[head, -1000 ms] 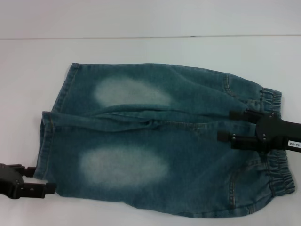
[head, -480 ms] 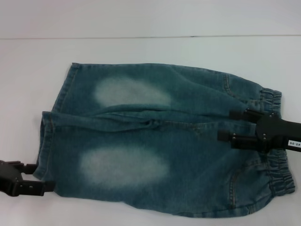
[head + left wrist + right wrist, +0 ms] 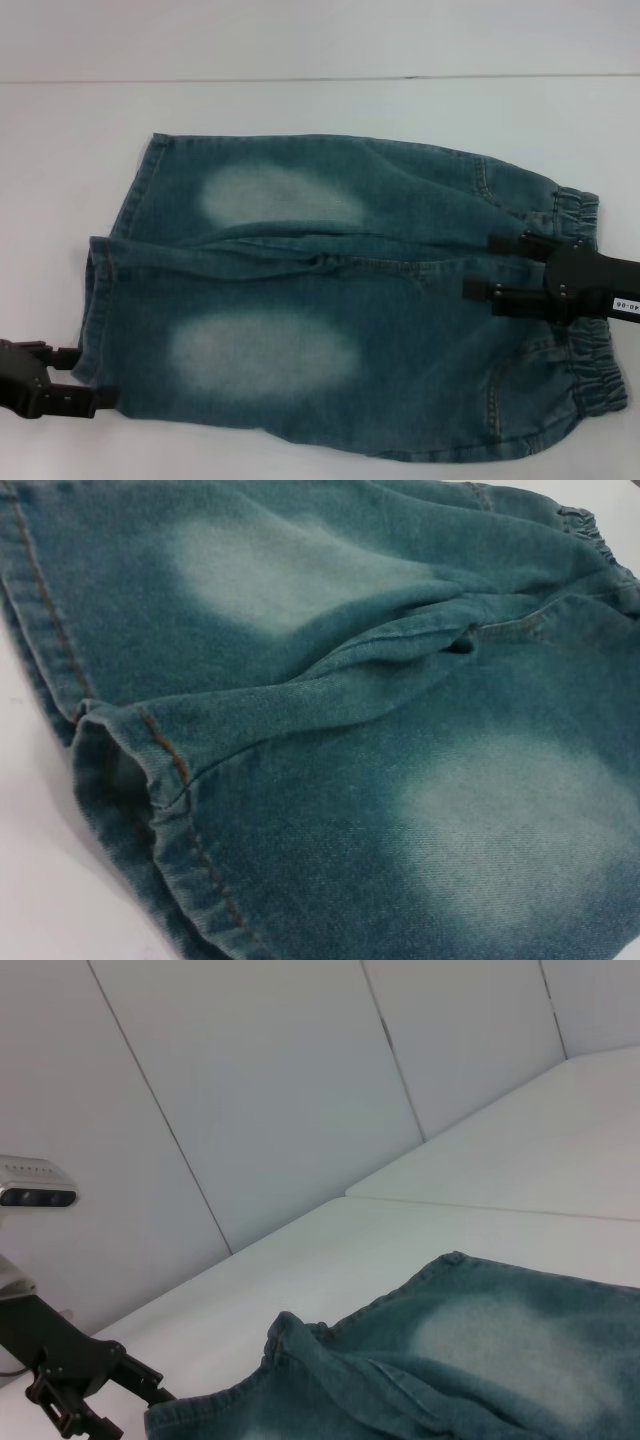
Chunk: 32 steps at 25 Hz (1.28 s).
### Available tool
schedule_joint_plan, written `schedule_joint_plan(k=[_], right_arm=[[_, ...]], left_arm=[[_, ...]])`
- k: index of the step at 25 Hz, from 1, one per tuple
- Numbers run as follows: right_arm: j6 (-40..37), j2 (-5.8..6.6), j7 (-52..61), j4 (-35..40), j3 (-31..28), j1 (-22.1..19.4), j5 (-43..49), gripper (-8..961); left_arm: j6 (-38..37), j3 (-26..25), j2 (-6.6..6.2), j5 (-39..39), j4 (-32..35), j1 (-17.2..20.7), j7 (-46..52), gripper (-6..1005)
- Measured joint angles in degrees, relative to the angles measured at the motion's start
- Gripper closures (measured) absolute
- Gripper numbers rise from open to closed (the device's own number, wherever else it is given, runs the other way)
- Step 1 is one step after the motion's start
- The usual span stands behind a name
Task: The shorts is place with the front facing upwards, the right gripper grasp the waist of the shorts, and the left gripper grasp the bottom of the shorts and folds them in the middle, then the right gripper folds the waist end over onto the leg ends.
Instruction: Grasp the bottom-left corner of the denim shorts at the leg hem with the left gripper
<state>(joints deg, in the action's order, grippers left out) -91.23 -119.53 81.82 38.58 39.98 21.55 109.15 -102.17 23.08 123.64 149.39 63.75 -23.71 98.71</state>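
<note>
Since a second ago, the left gripper [image 3: 80, 378] has stayed put by the near leg hem [image 3: 92, 325], and the right gripper [image 3: 482, 267] has held its place over the waist [image 3: 590, 330]. Both sets of fingers are spread apart, with nothing clamped between them yet.

The shorts [image 3: 340, 300] lie flat on the white table [image 3: 320, 110], front up. Their long axis runs straight from one gripper to the other, waist pointing at the right gripper and leg hems pointing at the left one. That layout seems to suit the task: each claw meets its own end head-on, so the two can lift together and fold along the middle seam.

The right fingers reach across the waist, tips above the denim just inside it. The left fingertips sit at the hem's corner, one just touching the cloth. The left wrist view shows that hem [image 3: 160, 770] gaping open right ahead
</note>
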Motion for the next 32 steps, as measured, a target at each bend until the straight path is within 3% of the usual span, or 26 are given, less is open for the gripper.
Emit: schedule_joint_plan(k=[32], right_arm=[[0.3, -0.09, 0.0, -0.1, 0.1, 0.0, 0.0, 11]], left_arm=[[-1.3, 2.7, -0.16, 0.2, -0.7, -0.8, 1.3, 208]])
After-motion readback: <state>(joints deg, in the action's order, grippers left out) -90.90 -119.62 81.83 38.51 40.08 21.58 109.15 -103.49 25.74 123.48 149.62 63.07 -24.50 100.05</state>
